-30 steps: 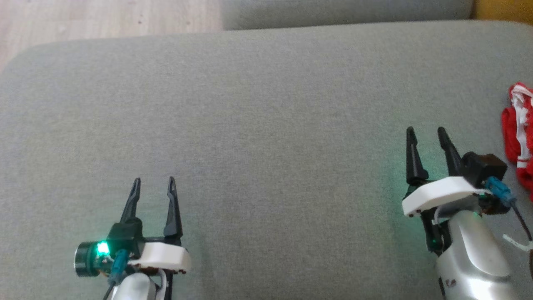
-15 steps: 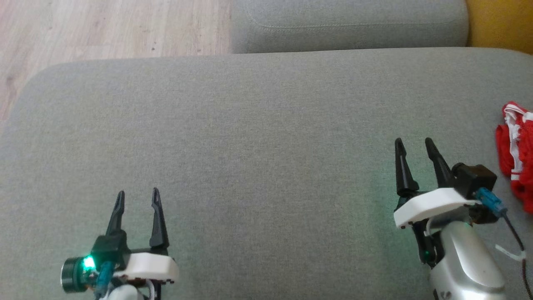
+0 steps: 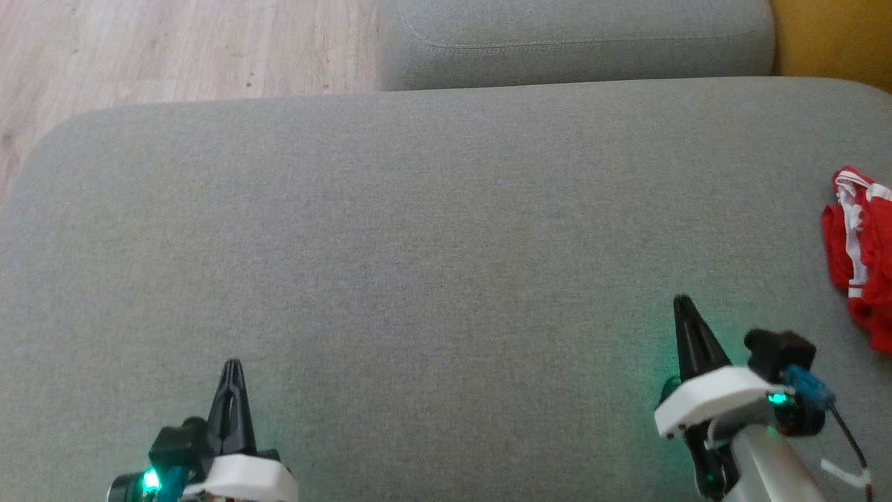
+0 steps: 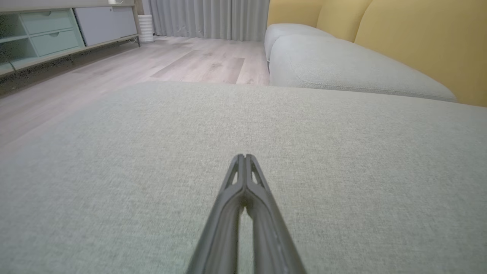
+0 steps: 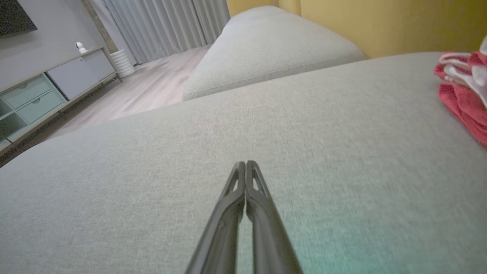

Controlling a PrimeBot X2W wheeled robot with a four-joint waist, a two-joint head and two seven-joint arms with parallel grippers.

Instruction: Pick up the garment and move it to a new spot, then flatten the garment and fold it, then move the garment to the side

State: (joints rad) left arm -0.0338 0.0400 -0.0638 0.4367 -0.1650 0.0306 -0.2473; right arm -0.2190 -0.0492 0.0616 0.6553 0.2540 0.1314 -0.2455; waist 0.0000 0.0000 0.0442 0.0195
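Note:
A red garment (image 3: 860, 265) with white trim lies folded in a bundle at the far right edge of the grey sofa cushion (image 3: 432, 230); it also appears in the right wrist view as a red garment (image 5: 462, 95) at the right. My right gripper (image 3: 681, 305) sits low right, shut and empty, well left of the garment. My left gripper (image 3: 233, 366) is at the lower left, shut with nothing in it. In the wrist views the left gripper (image 4: 244, 156) and the right gripper (image 5: 244, 163) each have fingertips pressed together above bare cushion.
A second grey cushion (image 3: 571, 42) lies beyond the far edge, with the yellow sofa back (image 3: 829, 42) at the top right. Wooden floor (image 3: 174, 49) is at the top left. A low cabinet (image 4: 57, 34) stands across the room.
Both grippers have gone from open to shut and have drawn back toward the near edge of the cushion. The camera has tilted, shifting the scene a little.

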